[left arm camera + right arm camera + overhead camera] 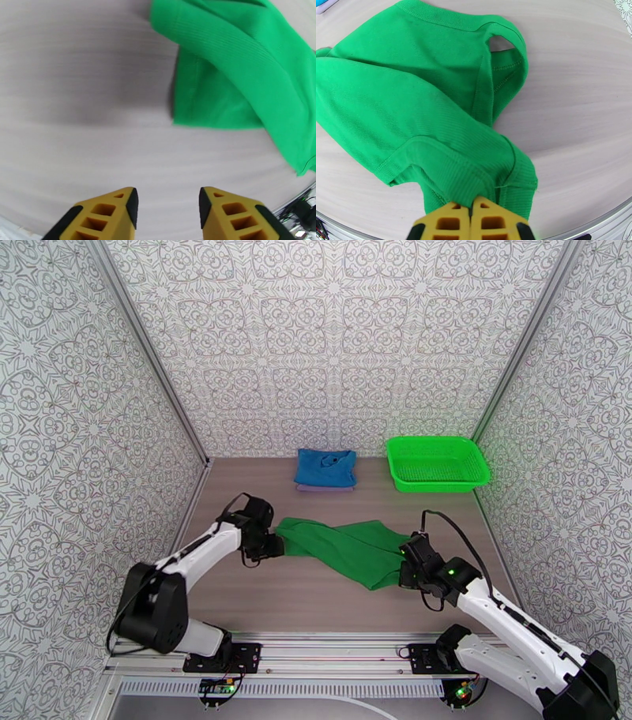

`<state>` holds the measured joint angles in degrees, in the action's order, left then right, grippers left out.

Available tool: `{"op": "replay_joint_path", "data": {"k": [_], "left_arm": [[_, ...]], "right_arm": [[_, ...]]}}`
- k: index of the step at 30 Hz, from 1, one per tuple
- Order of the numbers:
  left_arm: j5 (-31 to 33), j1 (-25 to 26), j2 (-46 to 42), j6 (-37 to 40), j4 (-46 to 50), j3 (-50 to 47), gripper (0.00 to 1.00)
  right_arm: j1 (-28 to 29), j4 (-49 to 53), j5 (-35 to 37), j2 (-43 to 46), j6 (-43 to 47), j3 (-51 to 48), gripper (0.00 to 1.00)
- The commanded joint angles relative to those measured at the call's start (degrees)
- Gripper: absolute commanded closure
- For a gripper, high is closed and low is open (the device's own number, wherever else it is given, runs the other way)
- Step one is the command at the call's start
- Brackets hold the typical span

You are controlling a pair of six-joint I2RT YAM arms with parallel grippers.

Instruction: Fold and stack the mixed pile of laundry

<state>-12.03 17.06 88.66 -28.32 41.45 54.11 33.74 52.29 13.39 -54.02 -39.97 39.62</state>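
My right fingers (473,216) are closed tight on a bunched corner of the green garment (434,98), the yellow tips pressed together with cloth gathered between them. My left fingers (272,546) stand wide apart and hold nothing. Seen from my left wrist, bare bench (79,118) lies between the two tips, and the garment's edge lies ahead and off to the right, close but not touched. The garment is a plain, even green knit with a fine ribbed texture and stitched hems along its edges. A bound opening loops up like an armhole or neck, and the bench shows through it. The cloth lies loosely folded over itself rather than flat, with one thick fold rolling across the middle. From above, it sprawls in the centre of the bench. Its long axis runs on a slant from the far left, by my left fingers, to the near right, where it narrows to the gathered end in my right fingers. Well apart from it, at the far edge of the bench, the blue garment (325,465) sits folded into a neat square on top of the lavender-grey garment (324,488), which shows as a thin strip at the near side. Just beside that stack, to its right, stands a bright green mesh basket (442,483).
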Motion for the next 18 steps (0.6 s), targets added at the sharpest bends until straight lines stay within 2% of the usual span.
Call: {"op": "replay_joint_path", "data": {"k": [1, 7, 8, 9, 10, 12, 14, 18], "left_arm": [[-4.1, 0.3, 4.0, -3.4, -10.2, 0.2, 0.50], [-4.2, 0.6, 12.5, -3.0, -13.3, 3.6, 0.52], [-4.5, 0.7, 13.9, -3.0, -13.6, 4.1, 0.64], [-4.5, 0.8, 14.8, -3.0, -13.4, 4.6, 0.86], [-4.4, 0.9, 15.0, -3.0, -12.8, 4.9, 1.00], [-2.6, 1.6, 13.6, -2.9, -10.1, 5.8, 1.00], [1.9, 2.6, 10.3, -2.1, -5.6, 7.7, 1.00], [8.2, 4.6, 4.7, 1.2, 10.2, 16.6, 1.00]], "right_arm": [[-0.3, -1.0, -1.0, 0.1, 0.6, -1.2, 1.00], [-0.3, -0.8, -1.5, 0.8, 0.1, -1.6, 1.00], [-0.3, -0.8, -1.5, 0.9, 0.0, -1.7, 1.00], [-0.3, -0.7, -1.5, 1.0, 0.0, -1.7, 1.00], [-0.3, -0.5, -1.5, 1.1, -0.1, -1.6, 1.00], [-0.3, -0.3, -1.5, 1.4, -0.1, -1.5, 1.00], [-0.3, -0.4, -1.5, 1.6, -0.1, -1.5, 1.00], [-0.3, -0.8, -1.8, 1.1, 0.4, -1.5, 1.00]]}}
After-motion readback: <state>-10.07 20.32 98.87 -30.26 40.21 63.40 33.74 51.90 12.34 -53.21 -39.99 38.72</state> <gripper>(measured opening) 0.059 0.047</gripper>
